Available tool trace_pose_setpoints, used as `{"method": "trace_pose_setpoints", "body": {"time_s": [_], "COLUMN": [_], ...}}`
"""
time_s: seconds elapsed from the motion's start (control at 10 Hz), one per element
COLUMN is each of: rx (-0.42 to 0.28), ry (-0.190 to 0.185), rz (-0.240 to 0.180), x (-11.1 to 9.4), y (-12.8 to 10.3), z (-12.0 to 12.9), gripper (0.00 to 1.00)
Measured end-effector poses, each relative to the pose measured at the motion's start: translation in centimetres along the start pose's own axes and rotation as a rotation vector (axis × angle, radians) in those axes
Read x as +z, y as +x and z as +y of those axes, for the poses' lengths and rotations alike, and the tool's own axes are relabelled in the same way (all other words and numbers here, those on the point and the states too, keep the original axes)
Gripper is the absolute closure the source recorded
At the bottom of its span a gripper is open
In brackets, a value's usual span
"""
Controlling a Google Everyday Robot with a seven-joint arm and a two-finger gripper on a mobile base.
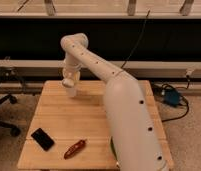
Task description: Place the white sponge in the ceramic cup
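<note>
Well, here is how I am standing at this moment.

My arm: I am reaching with my white arm [129, 120] from the lower right of the frame up and across to the upper left. Its broad forearm is covering the right part of the wooden table [54, 117].

My pincer: my gripper [69, 84] is hanging wrist-down over the far left part of the table, upper left of centre in the frame.

Pincer state: it is narrowly open, but I cannot tell whether it is holding anything, because it is blending into the pale shape beneath it.

Task's thing: the ceramic cup [70, 92] is standing upright on the table near its far edge, directly under my gripper. I cannot tell whether the two are touching.

Black item: a flat black rectangular object [42, 139] is lying in the lower left of the table, near the front edge and well apart from the cup.

Red item: a reddish-brown elongated object [74, 148] is lying at a slant near the front edge, just right of the black one and not touching it.

Green dish: a sliver of the green dish [113, 148] is showing beside my forearm, lower centre.

Floor, left edge: an office chair [1, 107] is standing beside the table.

Floor, right side: a blue box [171, 96] is sitting among dark cables.
</note>
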Motion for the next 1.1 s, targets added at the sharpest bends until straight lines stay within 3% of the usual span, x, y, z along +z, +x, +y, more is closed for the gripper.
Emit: {"method": "trace_pose_setpoints", "body": {"time_s": [0.4,0.8,1.1], "rx": [-0.013,-0.009,-0.006], "ry": [0.005,0.032,0.026], "rz": [-0.015,-0.003,-0.003], "x": [0.53,0.69,0.06], "y": [-0.39,-0.82,-0.12], "z": [-0.98,-1.20,-0.49], "gripper": [0.23,0.20,0.20]}}
